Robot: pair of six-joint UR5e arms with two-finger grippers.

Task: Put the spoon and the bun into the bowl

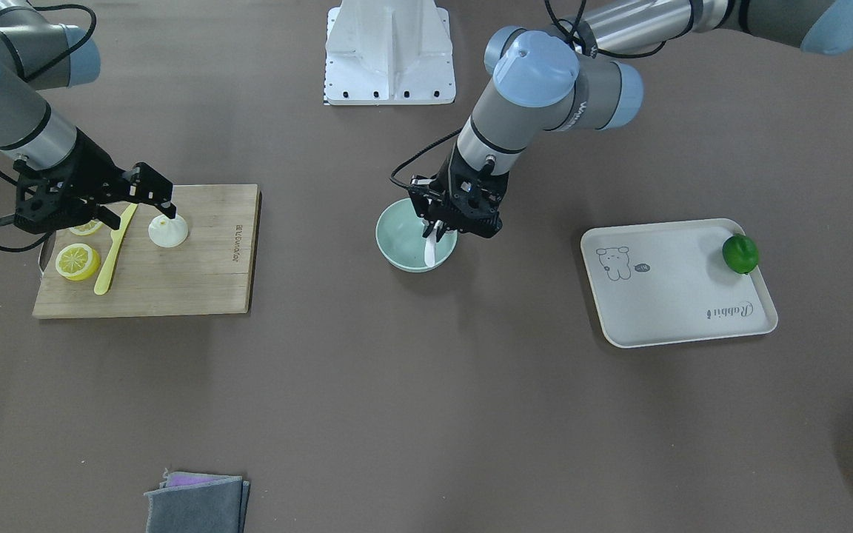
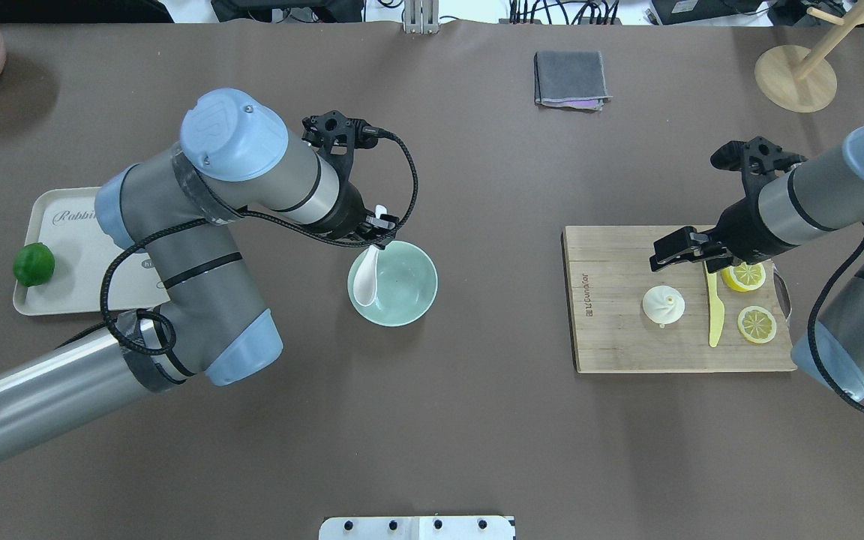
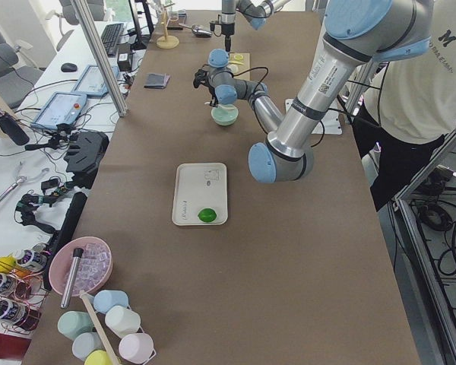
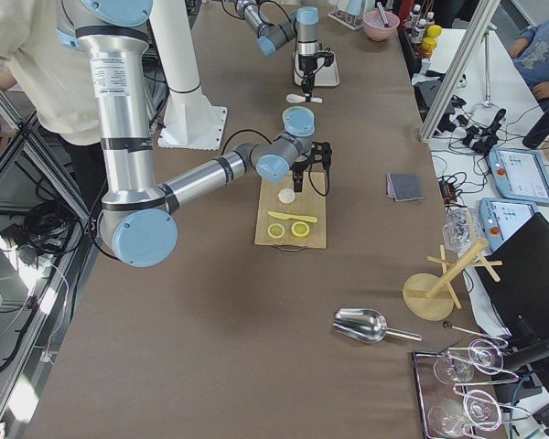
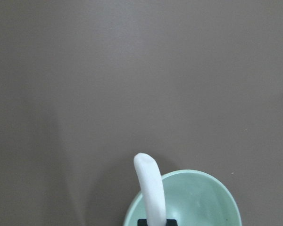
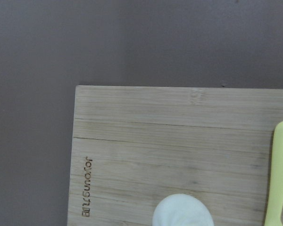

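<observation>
The mint-green bowl point(image 2: 402, 289) stands mid-table. My left gripper point(image 2: 379, 229) is over its rim, shut on the handle of the white spoon point(image 2: 366, 281), whose scoop is held above the bowl. The spoon point(image 5: 148, 188) and bowl point(image 5: 198, 197) also show in the left wrist view. The white bun point(image 2: 663, 305) sits on the wooden cutting board point(image 2: 612, 337). My right gripper point(image 2: 685, 253) is open and empty, just above and beside the bun. The bun's top point(image 6: 183, 211) shows at the bottom of the right wrist view.
A yellow plastic knife point(image 2: 715, 315) and two lemon slices point(image 2: 756, 324) lie on the board beside the bun. A beige tray point(image 2: 76, 277) with a green lime point(image 2: 33, 264) is at the left. A grey folded cloth point(image 2: 571, 78) lies at the far side.
</observation>
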